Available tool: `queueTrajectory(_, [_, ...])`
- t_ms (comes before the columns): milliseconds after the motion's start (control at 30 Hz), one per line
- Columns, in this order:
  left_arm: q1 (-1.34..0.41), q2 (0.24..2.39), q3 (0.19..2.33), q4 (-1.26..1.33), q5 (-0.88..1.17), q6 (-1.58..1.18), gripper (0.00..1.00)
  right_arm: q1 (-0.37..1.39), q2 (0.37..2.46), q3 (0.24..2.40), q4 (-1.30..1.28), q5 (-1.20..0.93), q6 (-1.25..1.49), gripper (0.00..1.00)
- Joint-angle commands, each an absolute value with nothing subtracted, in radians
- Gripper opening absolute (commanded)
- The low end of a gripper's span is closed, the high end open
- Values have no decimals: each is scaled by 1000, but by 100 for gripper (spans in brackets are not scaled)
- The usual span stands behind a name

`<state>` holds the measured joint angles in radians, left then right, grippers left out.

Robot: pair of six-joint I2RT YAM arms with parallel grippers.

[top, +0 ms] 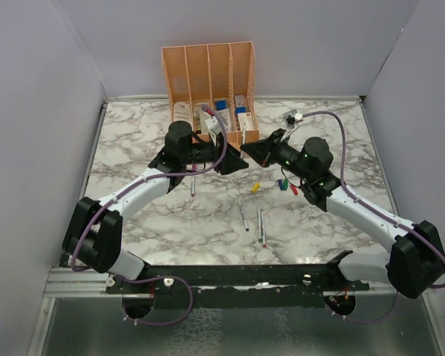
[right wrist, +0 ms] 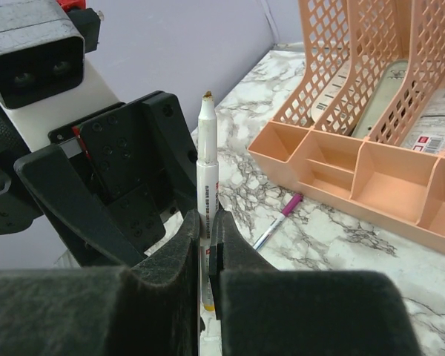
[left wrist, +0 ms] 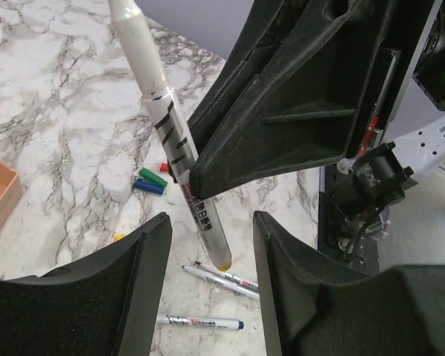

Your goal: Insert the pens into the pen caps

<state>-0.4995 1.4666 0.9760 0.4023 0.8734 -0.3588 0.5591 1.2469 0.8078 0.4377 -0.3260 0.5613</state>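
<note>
right jaws pinch a pen [right wrist: 207, 170]; left jaws parted around it.

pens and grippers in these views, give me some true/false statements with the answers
1. The right gripper is shut on a pen. True.
2. The left gripper clamps that same pen. False: its fingers stand apart, one on each side of the pen.
3. A pen with a purple end lies on the table beside the orange organiser. True.
4. No loose caps lie on the table. False: a green cap, a blue cap and a red cap lie loose there.
</note>
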Motion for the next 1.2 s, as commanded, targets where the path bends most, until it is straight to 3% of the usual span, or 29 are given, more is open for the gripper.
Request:
queueTrajectory(0, [-519, 1468, 1007, 446, 890, -365, 51, 558, 1228, 785, 505, -381, 588, 1])
queueTrajectory(233, [-522, 1449, 981, 474, 850, -380, 47, 558, 1216, 771, 511, -399, 592, 1])
queueTrajectory(600, [-522, 1454, 974, 501, 844, -396, 2, 558, 1207, 771, 491, -400, 583, 1])
queueTrajectory(800, [-522, 1450, 966, 508, 839, -406, 0, 558, 1226, 780, 476, -412, 574, 1])
queueTrajectory(1100, [-520, 1433, 861, 488, 705, -446, 0, 558, 1142, 823, 362, -289, 489, 32])
queueTrajectory(1167, [-520, 1431, 852, 463, 693, -436, 0, 558, 1111, 829, 317, -216, 485, 42])
